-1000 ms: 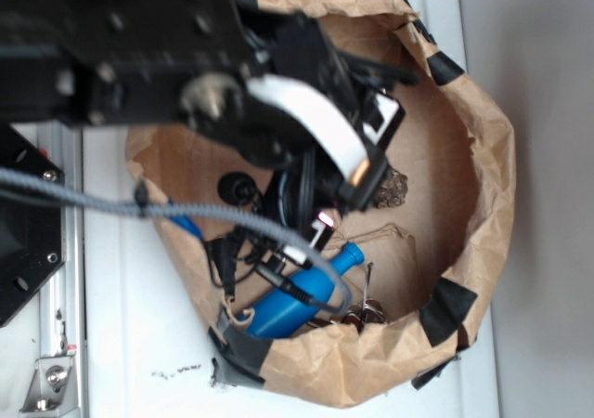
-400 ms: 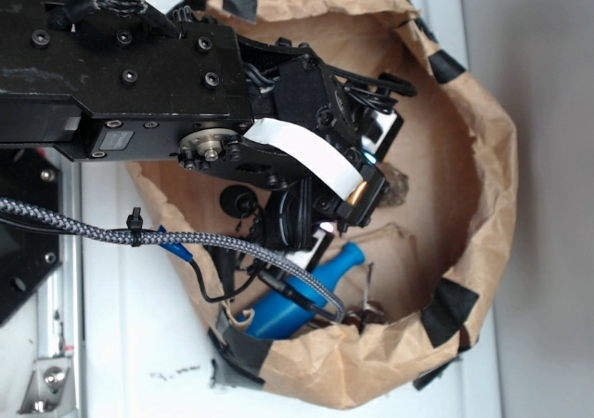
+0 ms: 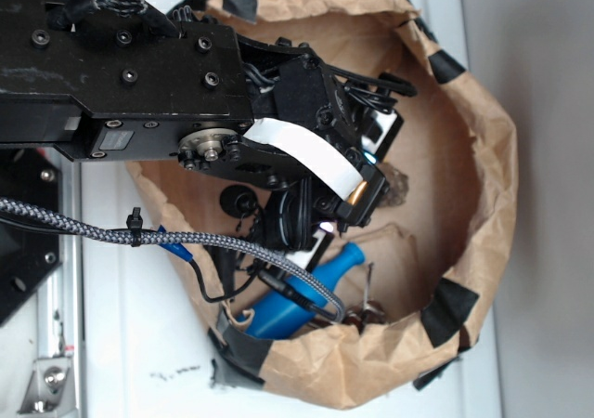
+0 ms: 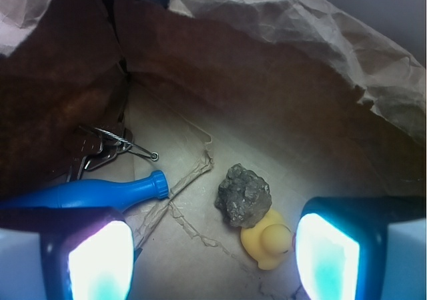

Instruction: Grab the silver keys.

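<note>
Since a second ago our arm has swung lower into the paper bag (image 3: 483, 158). We see our pincer (image 4: 210, 253) spread wide, empty, above the yellow duck (image 4: 267, 243) and rock (image 4: 245, 195); the silver keys (image 4: 107, 147) lie beyond the blue bottle (image 4: 100, 193), against the bag wall.

From the wrist view the silver keys (image 4: 100, 150) lie half lost in shadow against the bag wall, and the blue bottle (image 4: 87, 195) runs off the left edge. The claw (image 4: 213, 260) fingertips are cut off at the bottom, glowing and blurred.
</note>
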